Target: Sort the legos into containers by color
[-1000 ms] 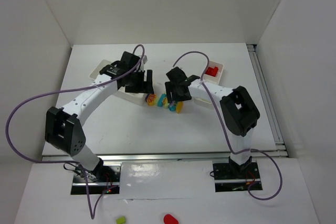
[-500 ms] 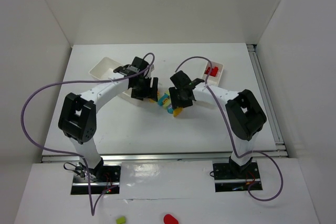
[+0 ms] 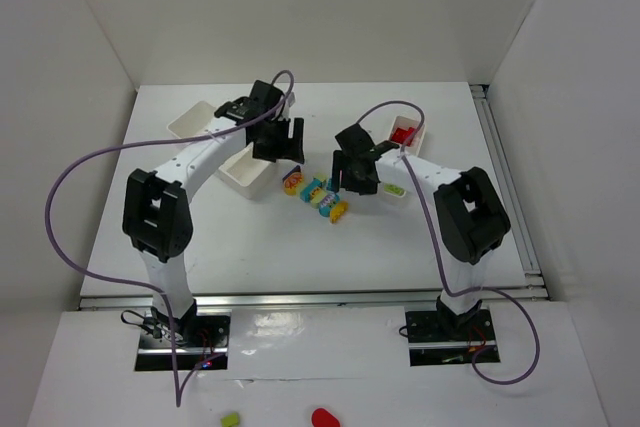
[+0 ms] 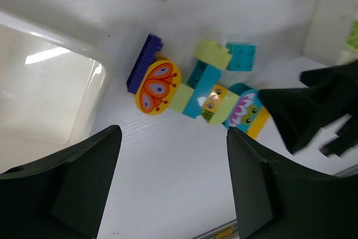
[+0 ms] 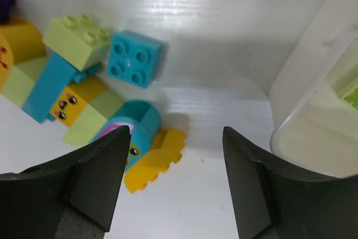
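A cluster of legos (image 3: 316,193) lies mid-table between the two containers: a purple brick (image 4: 144,62), an orange butterfly disc (image 4: 158,87), a lime brick (image 5: 75,38), a cyan square brick (image 5: 136,58), a cyan rounded piece (image 5: 131,130) and a yellow piece (image 5: 154,160). My left gripper (image 3: 286,143) (image 4: 173,138) hangs open just behind the cluster by the left container (image 3: 200,119). My right gripper (image 3: 356,173) (image 5: 176,138) is open and empty above the table. It is right of the cluster, beside the right container (image 3: 418,147).
A red lego (image 3: 403,134) sits in the far compartment of the right container and a lime piece (image 3: 393,189) in its near end. The left container's wall (image 4: 84,82) is close to the purple brick. Two stray pieces lie off the table in front.
My left gripper went toward the cluster, then drew back toward the back of the table. My right gripper has moved only slightly right and is still just beside the legos.
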{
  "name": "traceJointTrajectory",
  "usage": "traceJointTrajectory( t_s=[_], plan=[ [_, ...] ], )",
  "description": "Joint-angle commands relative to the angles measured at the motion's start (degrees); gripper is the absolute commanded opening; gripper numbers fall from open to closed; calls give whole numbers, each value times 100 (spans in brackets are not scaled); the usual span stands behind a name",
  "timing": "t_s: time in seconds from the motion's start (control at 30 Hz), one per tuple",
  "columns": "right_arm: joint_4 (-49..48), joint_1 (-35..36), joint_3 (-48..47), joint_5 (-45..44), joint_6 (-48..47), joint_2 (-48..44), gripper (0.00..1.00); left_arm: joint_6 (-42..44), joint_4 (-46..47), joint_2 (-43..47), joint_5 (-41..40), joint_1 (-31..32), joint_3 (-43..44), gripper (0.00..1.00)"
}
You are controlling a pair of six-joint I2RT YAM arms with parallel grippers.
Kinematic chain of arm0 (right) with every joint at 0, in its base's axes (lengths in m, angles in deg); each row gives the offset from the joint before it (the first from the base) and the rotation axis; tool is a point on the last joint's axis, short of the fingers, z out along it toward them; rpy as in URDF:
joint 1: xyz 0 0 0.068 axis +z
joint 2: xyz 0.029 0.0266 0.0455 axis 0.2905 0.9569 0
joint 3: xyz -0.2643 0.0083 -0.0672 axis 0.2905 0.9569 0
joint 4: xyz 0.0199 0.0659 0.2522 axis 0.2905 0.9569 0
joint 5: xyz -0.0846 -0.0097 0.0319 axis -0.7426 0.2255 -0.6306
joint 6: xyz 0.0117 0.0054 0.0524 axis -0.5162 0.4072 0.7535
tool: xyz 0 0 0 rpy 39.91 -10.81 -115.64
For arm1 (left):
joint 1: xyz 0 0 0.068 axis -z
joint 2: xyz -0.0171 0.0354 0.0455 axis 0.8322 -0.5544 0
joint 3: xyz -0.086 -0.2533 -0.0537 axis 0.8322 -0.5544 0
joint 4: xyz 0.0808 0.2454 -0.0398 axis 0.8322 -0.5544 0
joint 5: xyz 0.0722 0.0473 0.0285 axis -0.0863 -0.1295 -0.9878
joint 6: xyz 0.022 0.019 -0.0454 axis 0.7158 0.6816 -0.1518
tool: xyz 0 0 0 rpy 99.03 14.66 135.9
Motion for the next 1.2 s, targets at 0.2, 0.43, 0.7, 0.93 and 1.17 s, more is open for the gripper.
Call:
traceJointTrajectory(
  t_s=[0.2, 0.43, 0.7, 0.93, 1.17],
  plan=[
    [-756, -39, -700, 57, 611, 657, 75, 167, -613, 820, 509, -60, 1000, 87],
    [-950, 13, -903, 478, 322, 1027, 75, 167, -614, 944, 316, -114, 939, 87],
    [-783, 409, -88, 460, -100, 404, 87, 167, -666, 944, 316, -114, 877, 87],
    [-449, 752, 309, 242, -162, 35, 85, 114, -614, 891, 316, -114, 614, 87],
    [-379, 805, 29, -23, -171, -457, 76, -78, -552, 1372, 177, -114, -176, 85]
  ],
)
